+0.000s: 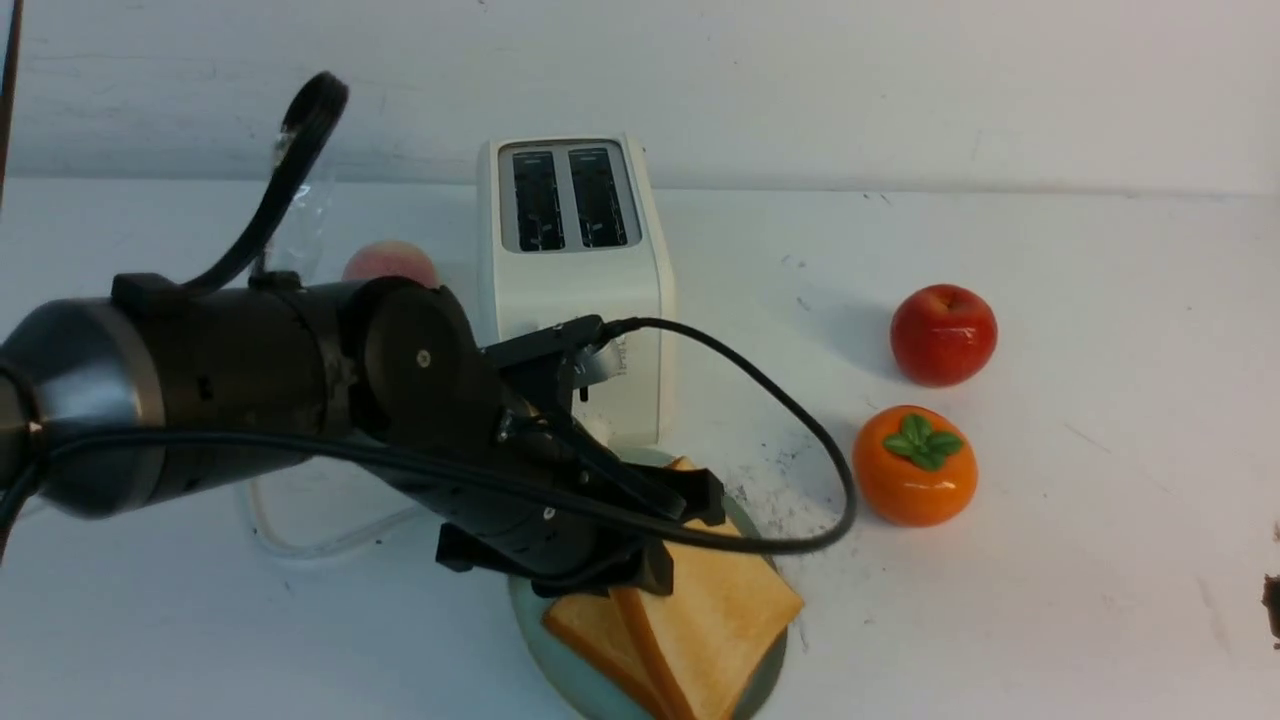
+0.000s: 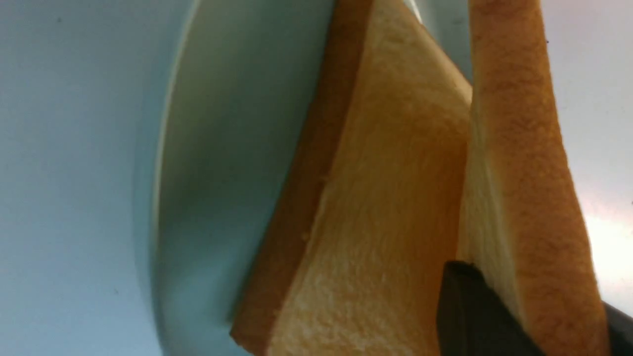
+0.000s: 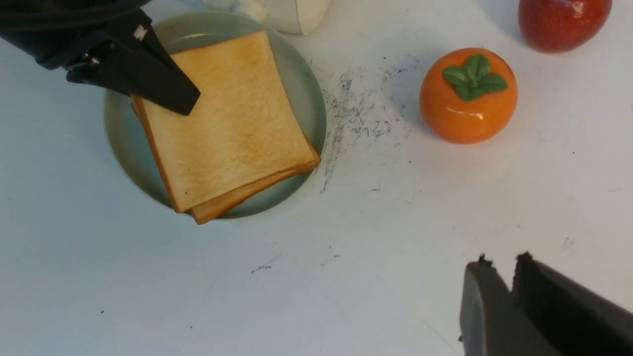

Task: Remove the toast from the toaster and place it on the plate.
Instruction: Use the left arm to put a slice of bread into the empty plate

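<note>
toaster [image 1: 575,290] behind plate [image 3: 118,148], persimmon [image 1: 915,465] right, gap seemingly passable

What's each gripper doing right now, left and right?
Left gripper: closed on the edge of the upper toast slice, over the plate.
Right gripper: closed, holding nothing.
</note>
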Robot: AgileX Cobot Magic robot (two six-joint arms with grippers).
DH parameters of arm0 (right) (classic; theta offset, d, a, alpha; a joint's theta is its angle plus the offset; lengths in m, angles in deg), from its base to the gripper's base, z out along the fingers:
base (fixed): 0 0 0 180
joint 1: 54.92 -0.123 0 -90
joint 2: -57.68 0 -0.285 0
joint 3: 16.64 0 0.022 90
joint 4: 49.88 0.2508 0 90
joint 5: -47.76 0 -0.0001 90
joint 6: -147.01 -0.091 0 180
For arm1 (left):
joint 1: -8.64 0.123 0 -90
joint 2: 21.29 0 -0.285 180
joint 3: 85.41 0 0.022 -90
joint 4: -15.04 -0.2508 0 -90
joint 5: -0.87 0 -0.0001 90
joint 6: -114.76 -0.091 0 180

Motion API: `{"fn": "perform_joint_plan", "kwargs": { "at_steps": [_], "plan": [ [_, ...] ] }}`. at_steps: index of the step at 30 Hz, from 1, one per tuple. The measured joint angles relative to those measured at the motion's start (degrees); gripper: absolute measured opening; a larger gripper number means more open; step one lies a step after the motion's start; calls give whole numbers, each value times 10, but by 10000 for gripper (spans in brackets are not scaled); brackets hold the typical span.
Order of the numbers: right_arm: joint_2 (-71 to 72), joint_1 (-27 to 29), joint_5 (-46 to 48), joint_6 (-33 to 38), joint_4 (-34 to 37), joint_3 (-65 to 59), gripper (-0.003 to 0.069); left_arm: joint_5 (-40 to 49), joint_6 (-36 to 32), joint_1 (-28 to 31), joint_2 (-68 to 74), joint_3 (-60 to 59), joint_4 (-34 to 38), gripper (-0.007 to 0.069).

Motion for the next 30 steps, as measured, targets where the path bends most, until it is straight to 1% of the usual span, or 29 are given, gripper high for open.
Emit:
{"fn": "perform_joint_plan", "kwargs": {
  "at_steps": [8,15,18,22,23,25,27,28,29,30],
  "plan": [
    [0,0,0,0,0,0,88,2,0,0,0,0,-5,102],
    [0,0,0,0,4,0,93,5,0,0,0,0,-42,102],
    [0,0,0,0,4,0,96,5,0,0,0,0,-51,113],
    [0,0,0,0,5,0,98,7,0,0,1,0,-55,155],
    [0,0,1,0,6,0,100,8,0,0,5,0,-58,192],
    [0,0,1,0,6,0,101,9,0,0,9,0,-60,219],
    [0,0,1,0,7,0,104,12,0,0,18,0,-63,274],
    [0,0,1,0,7,0,105,12,0,0,20,0,-64,283],
    [0,0,1,0,8,0,106,14,0,0,23,0,-70,314],
    [0,0,1,0,9,0,106,14,0,0,25,-1,-77,326]
  ]
}}
